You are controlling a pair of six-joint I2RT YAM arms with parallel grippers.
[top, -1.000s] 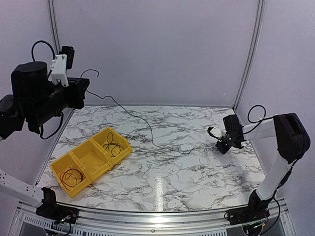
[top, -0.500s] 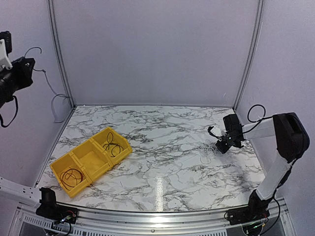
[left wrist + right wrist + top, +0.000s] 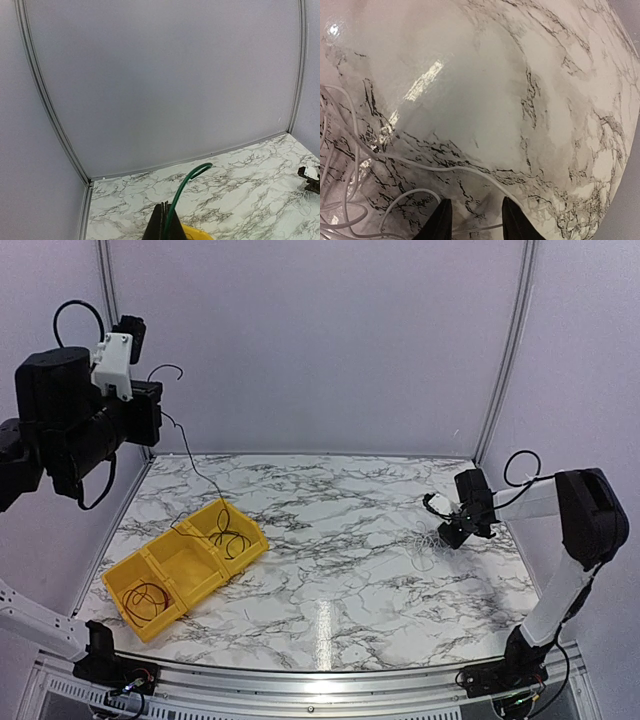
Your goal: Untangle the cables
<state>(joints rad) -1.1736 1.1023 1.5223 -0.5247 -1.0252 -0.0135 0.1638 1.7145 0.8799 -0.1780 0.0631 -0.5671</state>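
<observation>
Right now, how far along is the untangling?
Done: a red cable coil lies in the near compartment and a dark one in the far compartment of the yellow bin. In hand: the left fingers, raised high, are shut on a thin dark cable trailing down toward the far compartment. Left: the white tangle on the marble table, by the open right fingers.

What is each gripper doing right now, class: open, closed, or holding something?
Left gripper: closed, holding a thin dark cable.
Right gripper: open, jaws apart, holding nothing, over the white cables.

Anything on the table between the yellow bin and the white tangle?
No. The top view shows only bare marble between bin and tangle.
</observation>
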